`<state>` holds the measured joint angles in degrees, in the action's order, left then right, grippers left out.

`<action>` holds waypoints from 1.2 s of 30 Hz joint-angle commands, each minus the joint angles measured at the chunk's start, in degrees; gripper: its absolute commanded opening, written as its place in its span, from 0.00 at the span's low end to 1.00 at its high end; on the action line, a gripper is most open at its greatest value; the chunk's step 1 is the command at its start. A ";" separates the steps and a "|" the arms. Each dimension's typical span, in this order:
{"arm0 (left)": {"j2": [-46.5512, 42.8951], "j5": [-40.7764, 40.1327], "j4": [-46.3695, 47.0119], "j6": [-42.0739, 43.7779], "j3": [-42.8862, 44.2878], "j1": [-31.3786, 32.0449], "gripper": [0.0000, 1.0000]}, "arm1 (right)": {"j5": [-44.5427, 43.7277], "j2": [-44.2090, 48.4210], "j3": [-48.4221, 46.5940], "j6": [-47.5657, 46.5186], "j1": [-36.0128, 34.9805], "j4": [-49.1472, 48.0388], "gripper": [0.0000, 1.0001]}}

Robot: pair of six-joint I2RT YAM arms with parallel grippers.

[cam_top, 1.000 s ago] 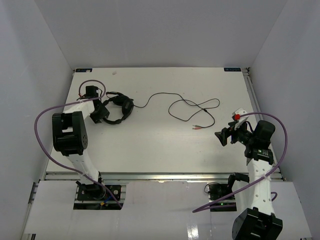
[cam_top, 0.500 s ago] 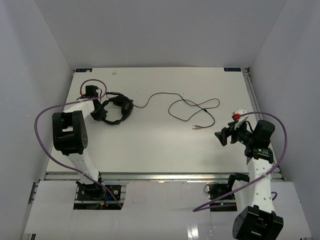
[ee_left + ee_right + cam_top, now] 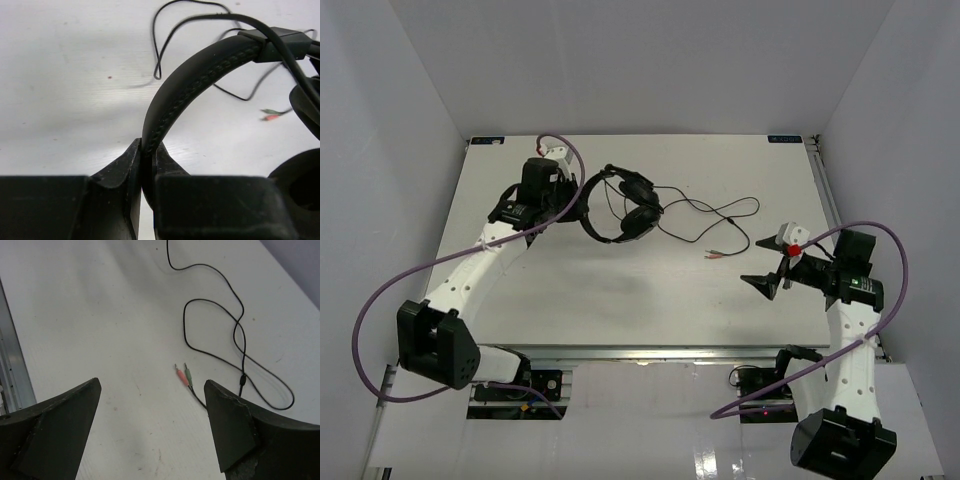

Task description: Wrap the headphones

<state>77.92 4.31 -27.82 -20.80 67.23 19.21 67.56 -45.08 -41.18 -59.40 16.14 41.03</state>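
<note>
left gripper (image 3: 147,150) clamped on headphones (image 3: 625,205) headband; we see them at 12 o'clock of table (image 3: 620,300) | right gripper (image 3: 151,385) spread wide, empty; plugs (image 3: 184,374) near, top-view 10 o'clock

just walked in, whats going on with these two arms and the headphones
The left gripper is shut on the stitched headband of the black over-ear headphones and appears to hold them above the white table. Their thin black cable lies loose on the table, not yet wrapped, ending in small red and green plugs. The right gripper hangs open over the table near those plugs, holding nothing.
</note>
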 commanded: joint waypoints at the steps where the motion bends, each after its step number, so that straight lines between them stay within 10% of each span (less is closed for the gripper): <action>1: -0.97 4.81 -1.25 -4.30 3.52 6.89 0.00 | 4.85 0.39 -4.73 2.61 -0.80 -3.96 0.90; 6: 1.84 1.43 -5.90 -5.75 11.91 15.18 0.00 | 3.07 3.22 -0.66 26.01 -3.79 -27.01 0.90; 17: 7.77 -7.82 -19.10 -8.55 29.98 30.96 0.00 | 2.57 -6.16 6.64 12.12 -15.08 -34.68 0.90; 24: 7.25 -8.70 -22.01 -11.80 32.09 35.63 0.00 | 0.61 -15.06 10.77 35.27 -17.74 -63.40 0.90; 36: 3.77 -10.95 -23.61 -14.89 31.50 40.12 0.00 | 0.76 -24.72 9.63 46.24 -26.24 -80.82 0.90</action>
<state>86.57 -5.26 -52.41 -33.32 96.75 59.32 66.64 -68.37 -29.98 -18.56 -9.86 -30.21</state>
